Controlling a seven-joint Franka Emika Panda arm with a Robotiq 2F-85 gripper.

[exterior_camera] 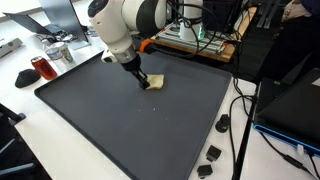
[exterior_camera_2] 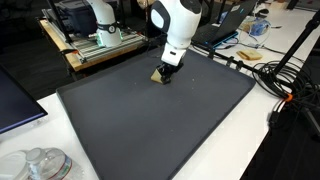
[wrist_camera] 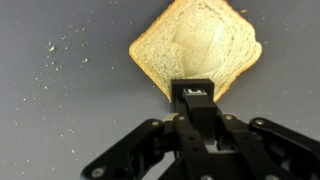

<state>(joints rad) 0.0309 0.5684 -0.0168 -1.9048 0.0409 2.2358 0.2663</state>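
Workbench setting: white table [exterior_camera: 22, 135] crowded at the edges with cables and electronics, and a large dark mat [exterior_camera: 120, 130] laid over most of it. A few small black parts [exterior_camera: 214, 153] sit off the mat's near corner.

Object: one slice of bread [wrist_camera: 195, 45], on the mat toward its far side in both exterior views [exterior_camera: 153, 82] [exterior_camera_2: 160, 77]. The wrist view shows it face-on, turned like a diamond, pale crumb with a thin browner crust. Loose crumbs [wrist_camera: 50, 65] speckle the mat beside it.

Pincer: the gripper [wrist_camera: 195, 92] has its jaws drawn mostly together, with the tips at the slice's nearest corner and overlapping the crust. I cannot tell whether any crust is caught between them or whether they only rest on it. The arm leans down over the slice in an exterior view [exterior_camera: 143, 79].

Handling judgement: very light, soft and compressible, and it tears easily. The crumb would dent under a hard squeeze, and it sheds crumbs when dragged. Best purchase looks to be the crust at a corner or edge, where the slice is firmest. A flat slice offers no grip from straight above.
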